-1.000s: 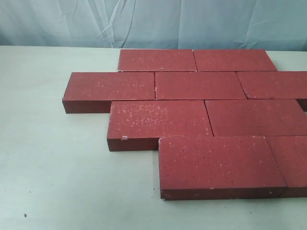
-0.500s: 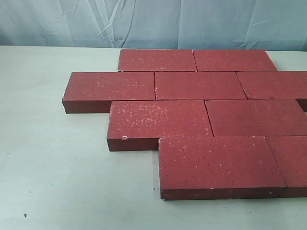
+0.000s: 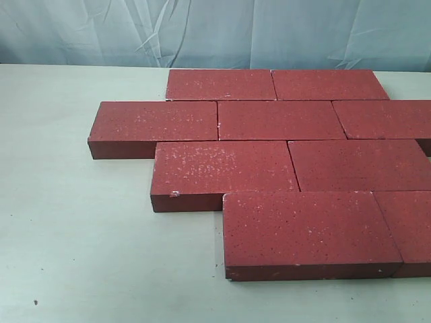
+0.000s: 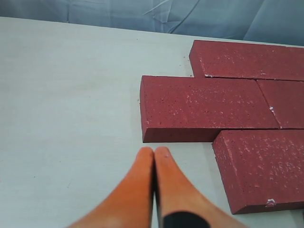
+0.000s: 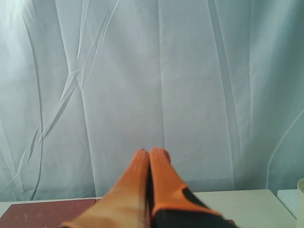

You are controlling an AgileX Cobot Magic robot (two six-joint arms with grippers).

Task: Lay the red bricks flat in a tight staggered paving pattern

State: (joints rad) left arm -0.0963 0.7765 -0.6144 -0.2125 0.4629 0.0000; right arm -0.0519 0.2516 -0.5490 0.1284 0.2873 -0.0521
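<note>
Several dark red bricks (image 3: 281, 120) lie flat on the pale table (image 3: 74, 235) in tight staggered rows, edges touching; the nearest brick (image 3: 306, 229) sits at the front right. Neither arm shows in the exterior view. In the left wrist view my left gripper (image 4: 154, 151) is shut and empty, its orange fingers pressed together over bare table just short of a brick (image 4: 204, 107) at the pattern's edge. My right gripper (image 5: 151, 152) is shut with nothing in it, raised and facing the curtain, with a strip of brick (image 5: 45, 211) low in its view.
A wrinkled pale blue curtain (image 3: 215, 30) hangs behind the table. Bare table lies to the left and front of the bricks. The rightmost bricks run off the exterior view's edge. A pale object (image 5: 300, 199) shows at the right wrist view's edge.
</note>
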